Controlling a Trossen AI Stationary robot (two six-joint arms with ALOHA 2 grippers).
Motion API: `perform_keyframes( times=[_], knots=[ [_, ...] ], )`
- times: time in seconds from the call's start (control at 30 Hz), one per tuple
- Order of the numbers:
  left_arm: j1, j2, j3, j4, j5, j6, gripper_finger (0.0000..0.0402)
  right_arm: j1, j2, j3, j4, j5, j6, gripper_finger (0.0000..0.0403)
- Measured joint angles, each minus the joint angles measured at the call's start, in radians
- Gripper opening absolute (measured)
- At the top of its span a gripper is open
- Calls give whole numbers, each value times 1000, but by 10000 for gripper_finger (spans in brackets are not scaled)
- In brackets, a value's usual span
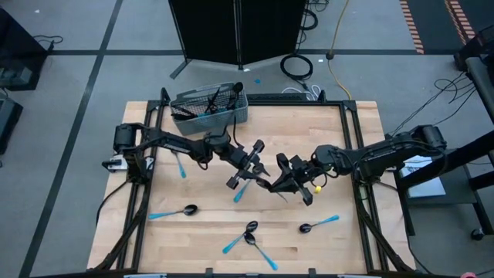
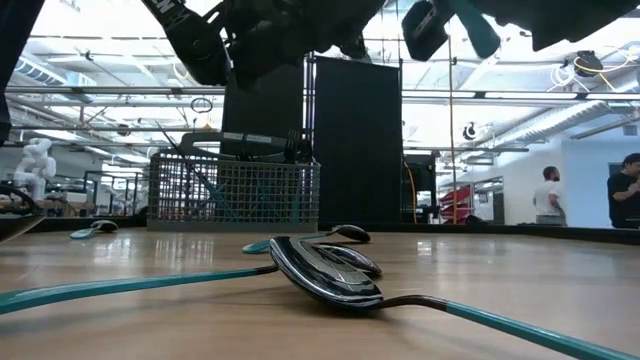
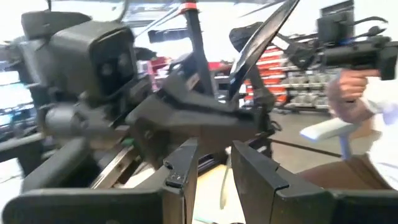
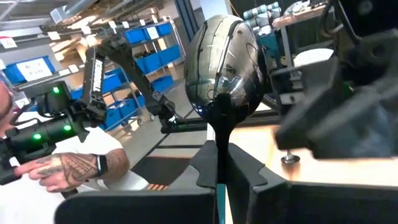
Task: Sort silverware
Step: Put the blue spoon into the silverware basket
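Wood table (image 1: 340,147) w/ silverware (image 1: 251,235), mesh basket (image 1: 210,108)

Count on the pale wooden table (image 1: 347,154): four light-blue-handled, dark-headed metal spoons (image 1: 171,212) lying loose, two of them crossed, plus one light-blue-handled piece (image 1: 180,166) whose head I can't read. One more spoon sits clamped in my right gripper (image 4: 221,158), and one blue handle (image 1: 241,191) shows between my two arms from above; can't tell if that's the same piece or a seventh. One grey wire-mesh basket (image 1: 210,108) with at least one blue handle inside, rest uncountable; two people (image 2: 548,196) stand in the far room.
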Motion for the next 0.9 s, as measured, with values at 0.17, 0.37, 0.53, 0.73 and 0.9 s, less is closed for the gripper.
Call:
perform_keyframes(
  times=[0.17, 0.37, 0.53, 0.73, 0.9],
  knots=[
    [1, 0, 0, 35, 69, -4, 95, -3, 6, 0, 5, 1, -6, 0],
    [1, 0, 0, 60, 55, -5, 95, -9, 7, 0, 6, 3, -18, 0],
    [1, 0, 0, 60, 37, -5, 95, -17, 28, 0, 8, 3, -4, 0],
    [1, 0, 0, 63, 54, -5, 95, -38, 54, 0, 23, 4, 16, 0],
    [2, 0, 0, 73, 88, -5, 95, -58, 56, 0, 29, 1, 19, 0]
  ],
)
